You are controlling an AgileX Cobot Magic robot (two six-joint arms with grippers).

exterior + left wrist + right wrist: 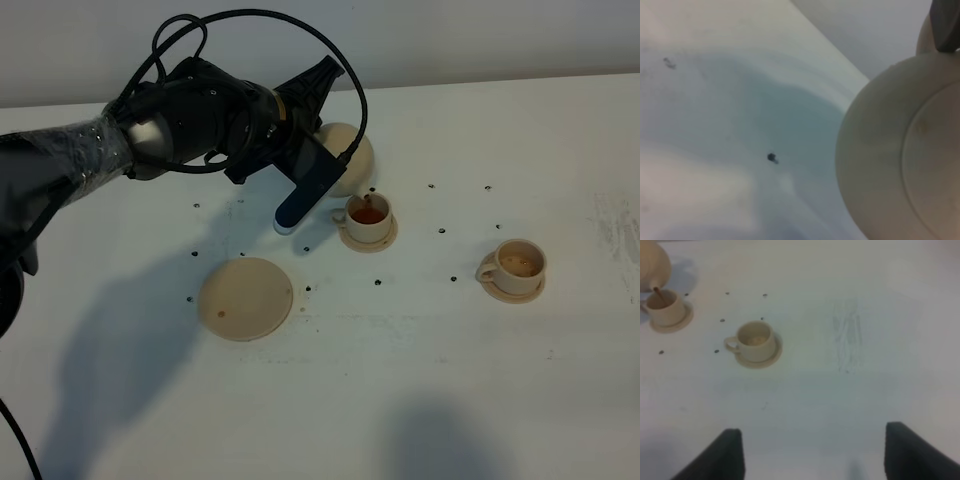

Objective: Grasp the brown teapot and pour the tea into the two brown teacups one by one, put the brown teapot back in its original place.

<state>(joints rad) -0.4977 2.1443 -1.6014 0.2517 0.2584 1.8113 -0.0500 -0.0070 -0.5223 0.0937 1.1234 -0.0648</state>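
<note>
Pouring stage, cup 1 of 2.
Item 1: left gripper (pixel 322 165), jaws pressed together on the brown teapot (pixel 352 155). Grip pt hidden behind the arm, presumably the handle. Teapot hung tilted, clear of the table (pixel 450 390), spout down toward the cup just below the jaws.
Item 2: near teacup (pixel 366 221), just under the L jaws. Held reddish tea, w/ a thin stream entering per right wrist view. Judged part full.
Item 3: far teacup (pixel 515 266), well apart from the L jaws. Interior looked pale, no red seen; judged unfilled.
Item 4: flat tan saucer disc (pixel 246 298), near the L jaws on the side away from the cups. Lay bare.
Item 5: right gripper (pixel 815 460), jaws spread, nothing between; both cups well ahead of them.
Left to do: finish cup 1, fill cup 2, return teapot to disc.
</note>
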